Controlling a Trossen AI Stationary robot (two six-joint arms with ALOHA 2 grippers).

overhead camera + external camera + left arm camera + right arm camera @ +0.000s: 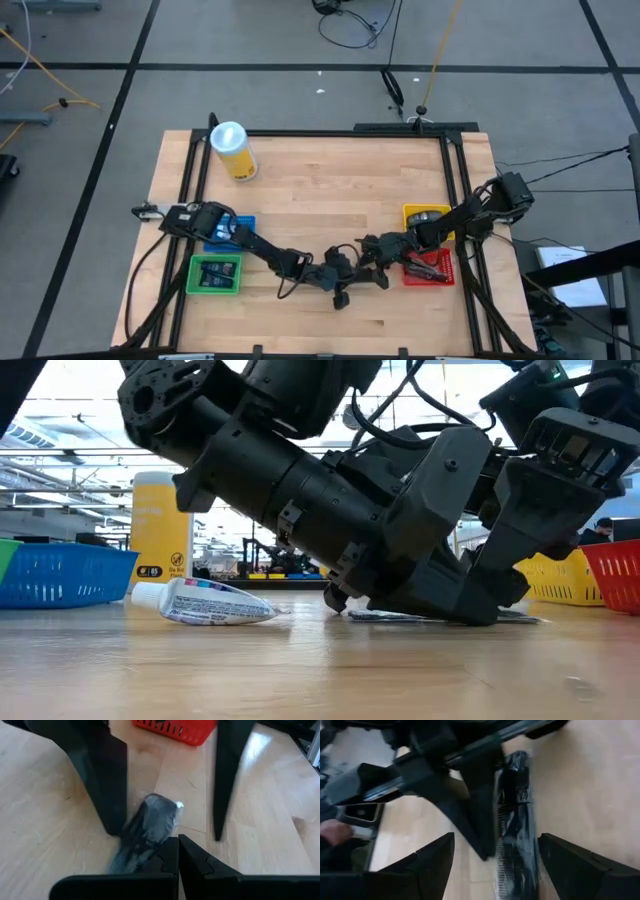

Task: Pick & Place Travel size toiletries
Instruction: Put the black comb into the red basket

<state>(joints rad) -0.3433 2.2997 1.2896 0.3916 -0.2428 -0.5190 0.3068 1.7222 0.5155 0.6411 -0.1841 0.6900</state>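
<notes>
Two grippers meet low over the wooden counter (330,195) near its front middle, both crowding one dark flat packet (516,815) that lies flat on the wood between them. The left gripper (178,851) has its jaws closed, tips touching the packet's end; the right gripper (495,852) straddles it with jaws wide apart and holds nothing. The packet looks thin, glossy and crinkly, so closing jaws may skate over the film or merely pinch a corner, and with the arms this close they could knock together. A smooth, rounded white tube (205,603) lies loose nearby; the red bin (430,268) of plastic mesh sits just beside the right arm.
</notes>
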